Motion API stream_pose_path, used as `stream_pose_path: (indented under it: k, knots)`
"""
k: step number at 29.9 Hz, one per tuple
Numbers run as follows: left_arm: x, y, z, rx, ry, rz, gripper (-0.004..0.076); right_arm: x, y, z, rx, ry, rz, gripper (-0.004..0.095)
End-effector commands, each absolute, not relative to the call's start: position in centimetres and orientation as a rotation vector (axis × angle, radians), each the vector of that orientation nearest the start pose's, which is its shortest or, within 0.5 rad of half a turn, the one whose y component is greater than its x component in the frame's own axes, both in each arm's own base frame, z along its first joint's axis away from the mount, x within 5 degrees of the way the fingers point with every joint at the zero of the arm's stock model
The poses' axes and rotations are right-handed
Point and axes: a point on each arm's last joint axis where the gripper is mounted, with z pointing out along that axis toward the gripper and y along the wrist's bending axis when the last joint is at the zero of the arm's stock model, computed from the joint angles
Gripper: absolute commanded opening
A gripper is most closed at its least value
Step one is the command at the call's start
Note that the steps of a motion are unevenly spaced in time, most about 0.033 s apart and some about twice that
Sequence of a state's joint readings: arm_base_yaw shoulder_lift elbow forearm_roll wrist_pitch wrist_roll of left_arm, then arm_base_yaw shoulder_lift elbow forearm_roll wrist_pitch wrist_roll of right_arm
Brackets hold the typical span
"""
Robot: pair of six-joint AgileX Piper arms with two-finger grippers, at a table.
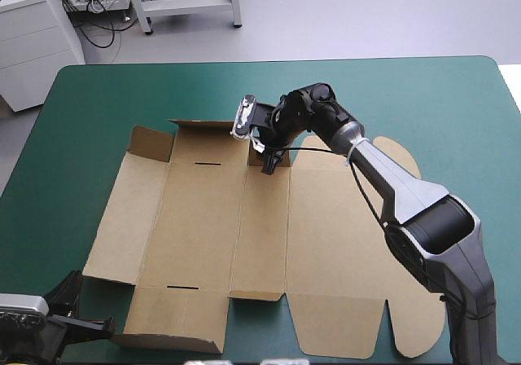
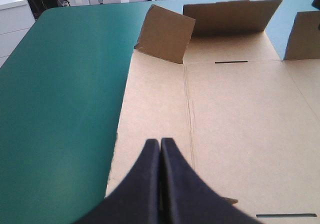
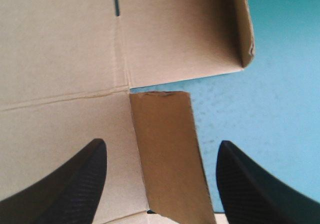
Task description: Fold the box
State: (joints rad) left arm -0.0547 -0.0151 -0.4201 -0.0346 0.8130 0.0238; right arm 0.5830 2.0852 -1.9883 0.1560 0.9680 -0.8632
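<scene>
You get bright, even light. Thin dark shadows hug box edges on teal-green cover. Raised flaps look darker inside.

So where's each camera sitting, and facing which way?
High view: above, behind the robot, facing down at the table and box; left claw, right claw show.
Left wrist view: above that wrist, facing across the box to its far flaps; shut left claw shows.
Right wrist view: above that wrist, facing down at a flap; open right claw shows.
Shared: high and left wrist views show the far slot.
</scene>
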Motion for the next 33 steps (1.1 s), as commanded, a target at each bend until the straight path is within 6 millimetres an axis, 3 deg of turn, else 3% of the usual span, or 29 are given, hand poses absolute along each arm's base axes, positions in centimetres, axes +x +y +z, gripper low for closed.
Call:
stream_pose_path:
  k: [1,5,10,11,16,19,22,25,28,33]
  knots:
    - [0.7,-0.3,28.8,0.066,1.754,-0.078,-0.0032,38.1,25.8,36.0,-1.355,1.951,0.079,0.0595]
    - [0.7,-0.3,28.8,0.066,1.754,-0.078,-0.0032,37.4,24.7,38.9,-1.213,2.024,0.058,0.043]
    - [0.7,-0.3,28.8,0.066,1.754,-0.078,-0.0032,36.6,23.5,41.2,-0.99,2.123,0.071,0.001]
    - [0.7,-0.3,28.8,0.066,1.754,-0.078,-0.0032,36.5,23.4,41.4,-0.948,2.142,0.081,-0.0016]
    - [0.7,-0.3,28.8,0.066,1.754,-0.083,-0.003,36.2,22.3,41.4,-0.787,2.275,0.058,-0.0012]
    - [0.7,-0.4,28.8,0.065,1.754,-0.087,0.001,36.3,21.3,41.2,-0.71,2.336,0.034,-0.0012]
    - [0.7,-0.4,28.7,0.044,1.756,-0.112,0.0137,36.2,20.4,42.0,-0.634,2.337,0.031,-0.0012]
    - [0.8,-0.4,28.7,0.029,1.765,-0.117,0.0346,35.3,19.7,43.5,-0.616,2.304,0.041,-0.0012]
    - [1.3,-0.4,28.8,0.025,1.796,-0.115,0.0498,34.2,18.9,45.2,-0.584,2.272,0.064,-0.0013]
    - [2.6,-0.5,30.4,0.024,1.832,-0.114,0.0523,31.7,17.4,47.5,-0.557,2.232,0.09,-0.0018]
